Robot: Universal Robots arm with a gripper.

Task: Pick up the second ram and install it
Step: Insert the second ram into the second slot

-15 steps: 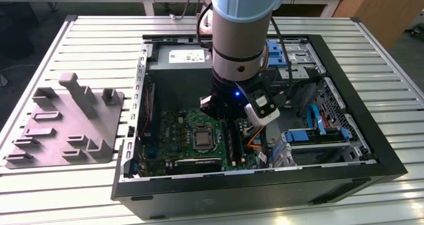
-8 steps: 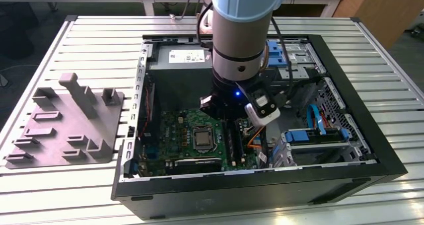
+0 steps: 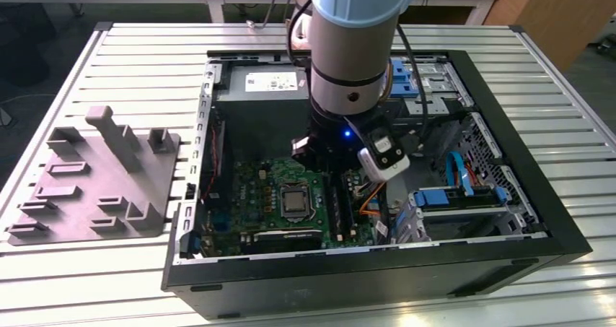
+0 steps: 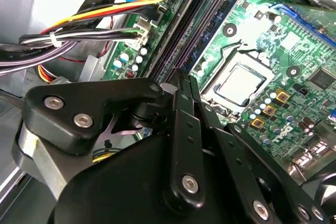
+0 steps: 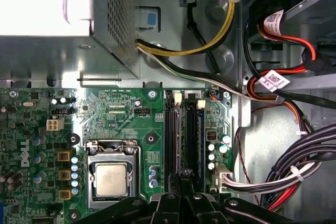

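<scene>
even room light; the power supply [image 5: 37,3] glares white in the first wrist view; case [image 3: 337,278] interior shadowed.

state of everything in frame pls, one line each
PC case, lying on its side, side panel off.
CPU, in its socket, bare, no cooler.
Memory slots, directly beneath the gripper.
Second ram, cannot tell it apart from the slots, or whether it is seated.
Gripper, low inside the case, over the slots.
Grey fixture, on the table beside the case, away from the arm.
</scene>
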